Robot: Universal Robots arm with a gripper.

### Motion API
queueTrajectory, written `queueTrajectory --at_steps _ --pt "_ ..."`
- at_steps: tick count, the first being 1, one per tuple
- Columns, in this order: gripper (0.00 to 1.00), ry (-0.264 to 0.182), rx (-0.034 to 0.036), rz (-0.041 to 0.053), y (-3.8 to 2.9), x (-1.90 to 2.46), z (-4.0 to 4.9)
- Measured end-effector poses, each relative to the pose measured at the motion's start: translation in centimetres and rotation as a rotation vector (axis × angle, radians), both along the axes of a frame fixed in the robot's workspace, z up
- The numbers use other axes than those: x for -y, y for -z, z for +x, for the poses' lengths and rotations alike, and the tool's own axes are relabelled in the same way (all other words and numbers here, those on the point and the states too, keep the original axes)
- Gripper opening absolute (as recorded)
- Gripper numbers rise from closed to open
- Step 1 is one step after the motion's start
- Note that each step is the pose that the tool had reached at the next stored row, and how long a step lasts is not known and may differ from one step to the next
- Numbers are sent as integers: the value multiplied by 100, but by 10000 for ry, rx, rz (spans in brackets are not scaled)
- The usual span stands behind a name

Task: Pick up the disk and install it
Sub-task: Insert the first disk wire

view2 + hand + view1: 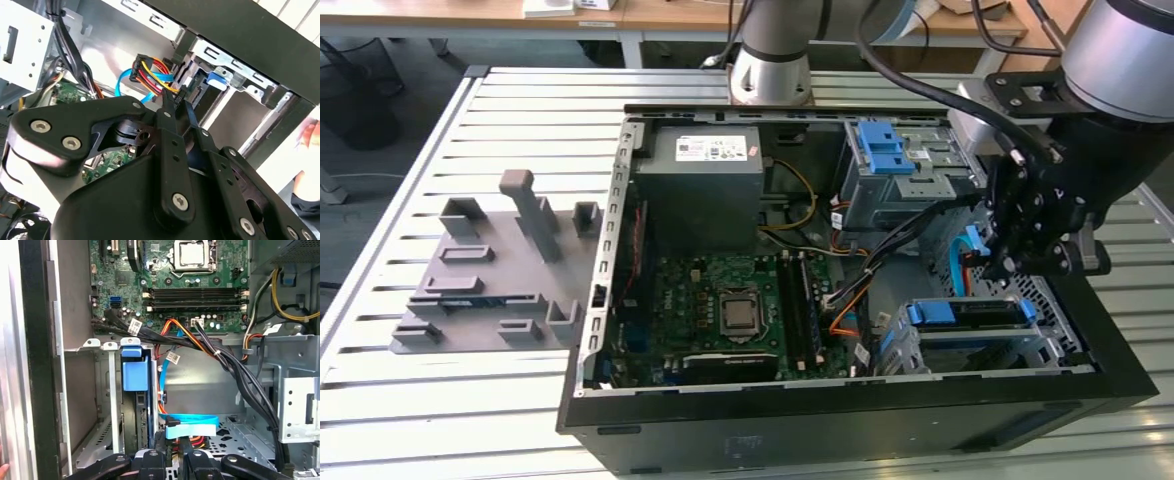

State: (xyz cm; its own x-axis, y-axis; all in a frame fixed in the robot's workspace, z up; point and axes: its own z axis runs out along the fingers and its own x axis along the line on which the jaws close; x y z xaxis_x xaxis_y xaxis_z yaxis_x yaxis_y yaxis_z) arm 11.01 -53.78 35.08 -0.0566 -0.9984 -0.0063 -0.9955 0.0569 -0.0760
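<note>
The black pincer [175, 107] is part open and holds nothing. The disk [135, 390] already sits in its bay inside the computer case [854, 420]; pushing straight should seat it well.

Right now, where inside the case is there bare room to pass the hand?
Bare metal floor lies between the blue-bracketed disk and the drive cage, below the black cable bundle. Crowded: the blue and orange cables near the hand.
</note>
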Motion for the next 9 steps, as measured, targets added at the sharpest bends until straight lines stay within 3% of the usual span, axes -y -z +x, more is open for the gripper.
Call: queueTrajectory --at_steps 2,9 --pt "25 8 0 -54 6 0 0" --pt "24 23 0 -56 21 0 0"
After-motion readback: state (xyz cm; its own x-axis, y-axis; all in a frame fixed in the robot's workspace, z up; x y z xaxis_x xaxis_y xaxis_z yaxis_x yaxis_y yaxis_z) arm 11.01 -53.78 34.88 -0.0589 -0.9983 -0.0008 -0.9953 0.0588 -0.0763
